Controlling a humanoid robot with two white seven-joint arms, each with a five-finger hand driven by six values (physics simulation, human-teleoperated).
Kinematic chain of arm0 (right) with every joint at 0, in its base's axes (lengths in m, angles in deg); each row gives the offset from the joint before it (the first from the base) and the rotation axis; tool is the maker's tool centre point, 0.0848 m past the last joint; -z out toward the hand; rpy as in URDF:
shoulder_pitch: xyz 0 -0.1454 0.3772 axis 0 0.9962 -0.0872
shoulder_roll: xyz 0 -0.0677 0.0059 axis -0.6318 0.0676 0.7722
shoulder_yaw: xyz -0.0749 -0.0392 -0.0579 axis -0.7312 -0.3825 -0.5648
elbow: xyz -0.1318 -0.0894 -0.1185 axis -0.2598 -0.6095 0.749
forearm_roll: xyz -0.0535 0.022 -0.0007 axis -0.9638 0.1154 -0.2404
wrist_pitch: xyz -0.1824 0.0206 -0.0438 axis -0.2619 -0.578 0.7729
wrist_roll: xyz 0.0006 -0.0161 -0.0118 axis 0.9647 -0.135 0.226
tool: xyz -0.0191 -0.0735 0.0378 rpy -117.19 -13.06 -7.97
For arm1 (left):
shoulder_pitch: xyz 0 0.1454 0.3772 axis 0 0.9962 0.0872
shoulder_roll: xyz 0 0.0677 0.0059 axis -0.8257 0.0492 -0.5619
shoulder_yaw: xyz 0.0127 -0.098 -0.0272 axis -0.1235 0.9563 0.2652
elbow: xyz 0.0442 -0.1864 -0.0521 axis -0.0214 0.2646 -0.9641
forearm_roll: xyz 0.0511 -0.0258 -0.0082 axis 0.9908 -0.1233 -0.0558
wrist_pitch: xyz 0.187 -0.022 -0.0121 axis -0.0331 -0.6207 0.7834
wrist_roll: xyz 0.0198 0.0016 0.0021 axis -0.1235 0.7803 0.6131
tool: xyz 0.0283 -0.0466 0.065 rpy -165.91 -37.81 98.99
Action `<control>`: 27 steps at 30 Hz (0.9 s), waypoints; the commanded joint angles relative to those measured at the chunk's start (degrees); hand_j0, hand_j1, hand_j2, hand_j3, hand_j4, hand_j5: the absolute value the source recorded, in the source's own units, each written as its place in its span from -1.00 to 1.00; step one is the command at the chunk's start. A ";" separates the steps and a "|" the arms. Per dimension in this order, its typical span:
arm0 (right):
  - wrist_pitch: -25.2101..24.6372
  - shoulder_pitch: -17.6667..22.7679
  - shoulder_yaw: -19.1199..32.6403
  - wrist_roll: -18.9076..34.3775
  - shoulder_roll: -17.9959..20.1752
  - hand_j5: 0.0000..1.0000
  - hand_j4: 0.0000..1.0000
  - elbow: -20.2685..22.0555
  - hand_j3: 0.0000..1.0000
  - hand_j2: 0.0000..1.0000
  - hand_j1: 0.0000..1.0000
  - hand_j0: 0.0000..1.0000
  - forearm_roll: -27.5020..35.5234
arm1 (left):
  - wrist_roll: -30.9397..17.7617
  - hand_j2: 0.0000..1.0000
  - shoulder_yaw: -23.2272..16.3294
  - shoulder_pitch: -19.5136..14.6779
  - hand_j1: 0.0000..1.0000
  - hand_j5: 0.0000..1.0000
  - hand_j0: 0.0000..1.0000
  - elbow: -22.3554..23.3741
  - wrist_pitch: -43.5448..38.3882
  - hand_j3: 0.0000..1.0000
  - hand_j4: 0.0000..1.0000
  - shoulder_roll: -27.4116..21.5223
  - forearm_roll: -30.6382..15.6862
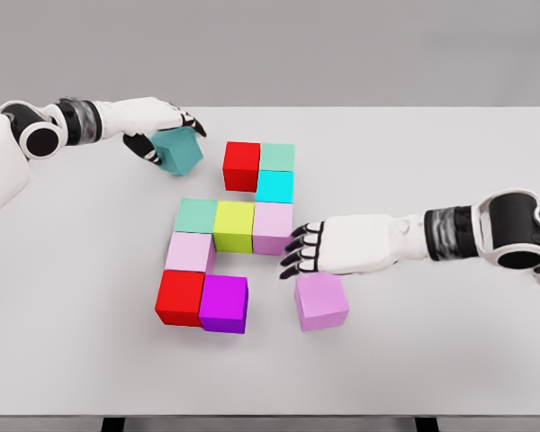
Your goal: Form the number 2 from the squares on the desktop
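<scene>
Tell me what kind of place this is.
Probably a simulated tabletop workspace: a plain white table against a blank grey backdrop, flat-shaded coloured cubes such as the yellow-green cube, and the left robot hand gripping a teal cube.

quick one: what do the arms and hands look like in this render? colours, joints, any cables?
Both arms have smooth white shells. Each wrist carries a dark grey banded cuff and a round black joint housing with a pale ring. The left hand and right hand have white backs and palms with five segmented fingers, black at the joints and tips. No cables, labels or markings are visible.
</scene>
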 commanded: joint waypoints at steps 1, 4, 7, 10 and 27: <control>-0.13 0.09 2.83 -0.19 2.72 1.00 1.00 0.01 1.00 1.00 1.00 1.00 4.75 | 0.03 1.00 0.15 0.00 1.00 1.00 1.00 -0.01 -0.12 1.00 1.00 -0.12 -0.40; -0.13 0.18 4.86 -0.36 8.08 1.00 1.00 -0.69 1.00 1.00 1.00 1.00 8.00 | 0.03 1.00 0.15 0.09 1.00 1.00 1.00 -0.01 -0.12 1.00 1.00 -0.21 -0.57; -0.13 0.18 4.95 -1.24 12.04 1.00 1.00 -1.57 1.00 1.00 1.00 1.00 8.53 | 0.03 1.00 0.24 -0.17 1.00 1.00 1.00 -0.01 -0.12 1.00 1.00 -0.30 -0.66; -0.13 0.18 1.35 -1.07 12.57 1.00 1.00 -4.20 1.00 1.00 1.00 1.00 7.92 | 0.12 1.00 0.33 -0.44 1.00 1.00 1.00 -0.01 -0.12 1.00 1.00 -1.00 -0.66; -0.13 0.00 -7.89 -0.63 13.45 0.98 0.98 0.01 0.98 0.98 0.98 0.98 2.82 | 0.03 1.00 0.07 -2.72 1.00 1.00 1.00 9.92 -0.12 1.00 1.00 -0.12 2.41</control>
